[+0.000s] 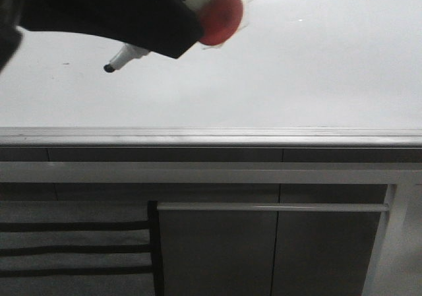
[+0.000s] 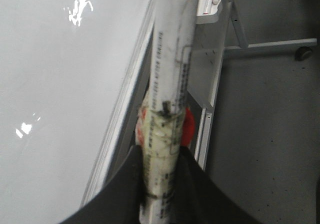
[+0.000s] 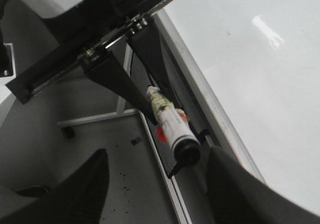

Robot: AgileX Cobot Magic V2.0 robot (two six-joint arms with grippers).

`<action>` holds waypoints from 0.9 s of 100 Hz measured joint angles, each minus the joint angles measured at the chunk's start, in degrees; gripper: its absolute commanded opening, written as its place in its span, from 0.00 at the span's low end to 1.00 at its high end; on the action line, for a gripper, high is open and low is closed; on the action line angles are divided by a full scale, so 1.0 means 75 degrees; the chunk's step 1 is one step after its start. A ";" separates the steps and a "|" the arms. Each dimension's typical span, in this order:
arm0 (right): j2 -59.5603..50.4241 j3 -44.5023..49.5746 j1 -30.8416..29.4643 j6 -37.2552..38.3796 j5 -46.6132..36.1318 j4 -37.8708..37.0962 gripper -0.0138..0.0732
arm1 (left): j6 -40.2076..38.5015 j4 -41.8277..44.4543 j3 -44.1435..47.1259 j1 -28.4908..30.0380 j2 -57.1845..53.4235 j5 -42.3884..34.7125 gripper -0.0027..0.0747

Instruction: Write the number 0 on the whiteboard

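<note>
Marker held near a blank whiteboard [image 1: 264,72]
Left tool [image 2: 160,184] clamped on the marker [image 1: 125,59]; right tool [image 3: 155,184] spread apart, holding nothing.

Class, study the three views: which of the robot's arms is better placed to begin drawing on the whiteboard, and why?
The left. Its gripper is shut on the marker, whose dark tip is over the blank whiteboard. The right gripper is open, holding nothing.
</note>
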 measured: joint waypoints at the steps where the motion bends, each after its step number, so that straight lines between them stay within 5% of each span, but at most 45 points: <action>1: 0.0023 -0.0012 0.0023 -0.0016 0.0000 0.0000 0.59 | 0.0000 0.0000 0.0000 -0.0019 -0.0021 0.0024 0.01; 44: 0.0507 -0.0030 0.0133 -0.0185 -0.0045 0.0057 0.58 | 0.0319 0.0066 0.0000 -0.0966 -0.0165 0.0211 0.01; 90: 0.1022 -0.0036 0.0655 -0.0205 -0.0027 0.0076 0.51 | 0.0414 0.0082 -0.0007 -0.1038 -0.0165 0.0067 0.01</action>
